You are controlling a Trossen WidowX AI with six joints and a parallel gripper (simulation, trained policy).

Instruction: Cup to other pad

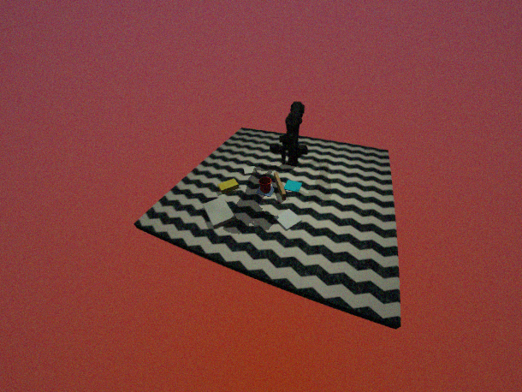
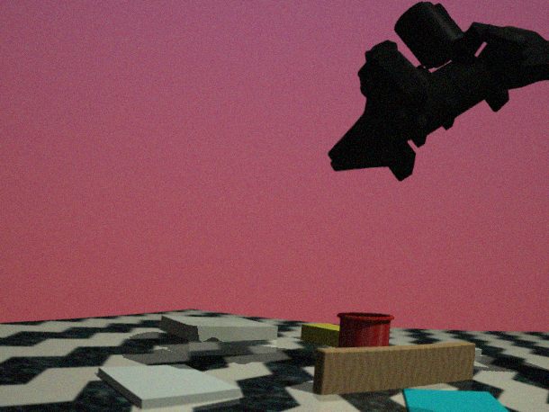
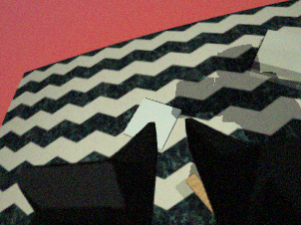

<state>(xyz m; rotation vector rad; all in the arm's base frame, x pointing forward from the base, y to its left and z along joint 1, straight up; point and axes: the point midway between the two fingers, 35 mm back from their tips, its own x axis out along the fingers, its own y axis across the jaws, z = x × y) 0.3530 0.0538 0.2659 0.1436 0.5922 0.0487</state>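
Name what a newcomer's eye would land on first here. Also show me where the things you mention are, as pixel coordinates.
Probably the red cup (image 1: 265, 184) (image 2: 365, 332), upright behind the wooden bar (image 1: 280, 187) (image 2: 396, 368) in the exterior view. Next, the black gripper (image 2: 332, 162) (image 3: 170, 125), high above the zigzag-patterned mat (image 1: 342, 257) with nothing between its fingers. Then the bright cyan square (image 1: 293, 186) (image 2: 454, 400), on the bar's other side from the cup.

We see a pale square pad beyond the narrow gap between the gripper's dark fingers.
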